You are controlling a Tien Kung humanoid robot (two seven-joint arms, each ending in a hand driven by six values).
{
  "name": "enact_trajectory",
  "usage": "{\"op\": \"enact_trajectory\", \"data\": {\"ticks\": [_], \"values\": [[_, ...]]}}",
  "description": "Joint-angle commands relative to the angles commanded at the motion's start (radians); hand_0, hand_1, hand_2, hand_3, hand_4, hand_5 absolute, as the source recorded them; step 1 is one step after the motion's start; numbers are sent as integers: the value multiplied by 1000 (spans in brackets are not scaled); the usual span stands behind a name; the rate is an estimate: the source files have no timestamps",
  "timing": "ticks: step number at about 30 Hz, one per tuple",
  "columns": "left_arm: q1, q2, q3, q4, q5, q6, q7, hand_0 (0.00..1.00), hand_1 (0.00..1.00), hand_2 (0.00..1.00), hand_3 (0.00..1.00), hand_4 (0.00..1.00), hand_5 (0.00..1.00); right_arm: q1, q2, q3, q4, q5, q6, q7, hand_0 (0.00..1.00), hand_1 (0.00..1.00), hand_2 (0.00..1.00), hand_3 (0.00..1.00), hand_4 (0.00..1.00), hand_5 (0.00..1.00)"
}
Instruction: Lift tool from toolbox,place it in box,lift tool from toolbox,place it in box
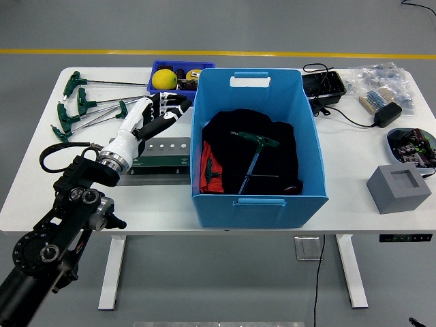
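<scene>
My left hand hangs over the table just left of the blue box, fingers spread and holding nothing. Below it lies the flat green tool case. Inside the box, on dark cloth, two green T-handle tools rest: one upright across the middle, another lying low at the left. Several more green T-handle tools are spread out at the table's far left. My right arm is out of view.
A small blue bin holding a yellow ball stands behind the hand. A black tray, a cabled adapter, bagged parts, a round device and a grey block fill the right side.
</scene>
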Motion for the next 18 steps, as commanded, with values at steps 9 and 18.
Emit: {"op": "enact_trajectory", "data": {"ticks": [9, 18], "values": [[105, -15, -52, -22, -58, 49, -121, 701, 685, 712, 632, 842, 551, -6, 3, 4, -1, -3, 0, -1, 668, 652, 730, 573, 768, 719], [186, -13, -88, -54, -35, 16, -114, 701, 677, 708, 632, 839, 557, -18, 9, 14, -2, -17, 1, -5, 669, 651, 730, 572, 767, 718]]}}
